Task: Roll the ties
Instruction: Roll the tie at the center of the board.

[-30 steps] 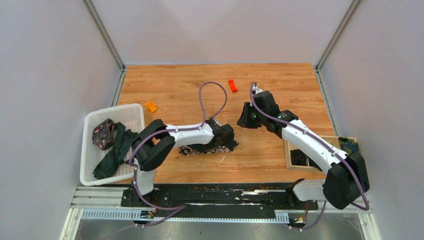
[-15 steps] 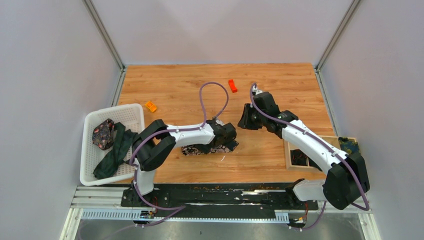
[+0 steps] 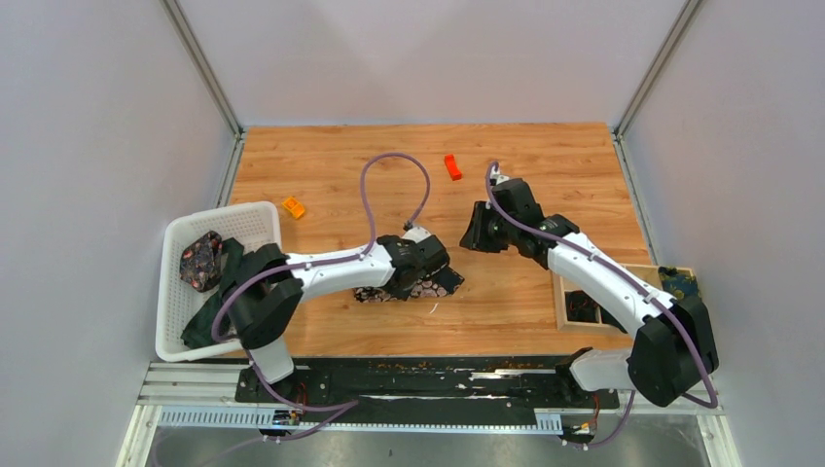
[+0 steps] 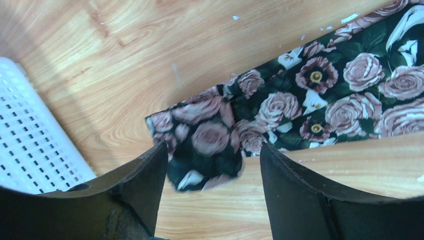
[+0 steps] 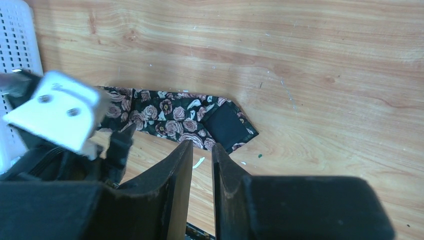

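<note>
No legible writing appears. White perforated basket (image 3: 255,222) at the table's (image 3: 545,156) left edge holds a rolled floral tie (image 3: 200,260) and a dark green tie (image 3: 220,302). Rose-patterned tie (image 4: 320,95) lies flat on the table. Left pincer (image 4: 212,172) spread over its end; right pincer (image 5: 202,165) nearly pressed together, pinching nothing.

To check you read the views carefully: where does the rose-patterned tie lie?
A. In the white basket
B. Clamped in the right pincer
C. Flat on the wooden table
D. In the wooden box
C: the tie lies spread on the table, between the open left pincer's fingers, gripped by neither arm.
</note>
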Controlling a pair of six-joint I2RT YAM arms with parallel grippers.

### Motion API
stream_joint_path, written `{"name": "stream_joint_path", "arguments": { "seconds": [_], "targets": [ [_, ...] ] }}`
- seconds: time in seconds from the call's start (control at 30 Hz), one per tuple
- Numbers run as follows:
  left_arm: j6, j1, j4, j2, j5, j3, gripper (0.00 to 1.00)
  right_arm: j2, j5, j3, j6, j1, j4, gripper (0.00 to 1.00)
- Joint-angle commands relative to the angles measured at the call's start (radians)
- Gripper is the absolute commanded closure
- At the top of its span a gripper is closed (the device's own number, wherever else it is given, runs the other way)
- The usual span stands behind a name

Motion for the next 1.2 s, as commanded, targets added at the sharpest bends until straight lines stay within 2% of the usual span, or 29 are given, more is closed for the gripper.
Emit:
{"name": "stream_joint_path", "arguments": {
  "seconds": [0.0, 0.2, 0.37, 0.5, 0.73, 0.93, 1.17],
  "targets": [
    [-0.028, -0.008, 0.054, -0.168, -0.064, -0.051, 0.24, 0.025, -0.023, 0.019, 0.028, 0.022, 0.06, 0.78],
    [-0.014, -0.007, 0.08, -0.36, -0.12, -0.158, 0.14, 0.08, -0.044, 0.062, 0.034, 0.085, 0.104, 0.76],
    [0.005, 0.013, 0.154, -0.564, -0.109, -0.282, 0.11, 0.161, -0.066, 0.116, 0.048, 0.16, 0.14, 0.75],
    [0.018, 0.076, 0.216, -0.694, -0.004, -0.37, 0.11, 0.24, -0.083, 0.168, 0.065, 0.23, 0.161, 0.74],
    [0.028, 0.21, 0.28, -0.84, 0.148, -0.48, 0.09, 0.385, -0.098, 0.265, 0.099, 0.309, 0.184, 0.65],
    [0.027, 0.332, 0.335, -0.901, 0.279, -0.556, 0.09, 0.472, -0.086, 0.323, 0.116, 0.348, 0.184, 0.56],
    [0.015, 0.46, 0.433, -0.947, 0.456, -0.642, 0.1, 0.552, -0.071, 0.365, 0.127, 0.366, 0.176, 0.55]
  ]
}}
